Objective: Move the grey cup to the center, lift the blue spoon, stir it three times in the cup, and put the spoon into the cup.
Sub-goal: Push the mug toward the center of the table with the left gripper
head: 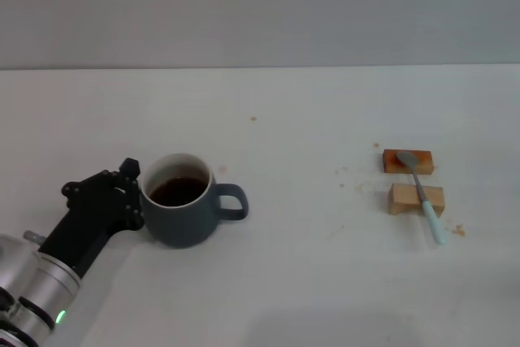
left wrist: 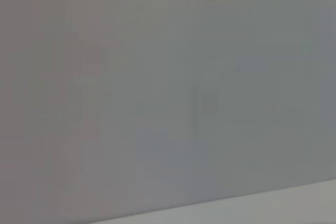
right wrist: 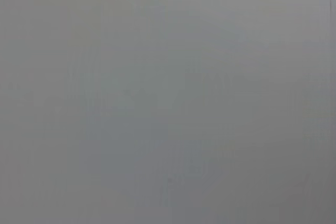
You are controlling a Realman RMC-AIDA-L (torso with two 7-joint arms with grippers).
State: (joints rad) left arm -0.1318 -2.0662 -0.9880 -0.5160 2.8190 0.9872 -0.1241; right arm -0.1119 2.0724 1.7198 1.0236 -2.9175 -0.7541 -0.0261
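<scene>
You have one grey cup [head: 184, 201], one blue spoon [head: 422, 193] and two wooden blocks [head: 408, 161] [head: 415, 199] on the bench [head: 309, 282]. One gripper [head: 122, 193] is in view.

In the head view, the left gripper [head: 130, 193] sits against the far-left side of the grey cup [head: 185, 201]; whether its jaws are apart or closed cannot be told. The arm runs off the lower-left edge. Both wrist views give only featureless grey, save for a pale strip of table at the bottom of the left one.
</scene>
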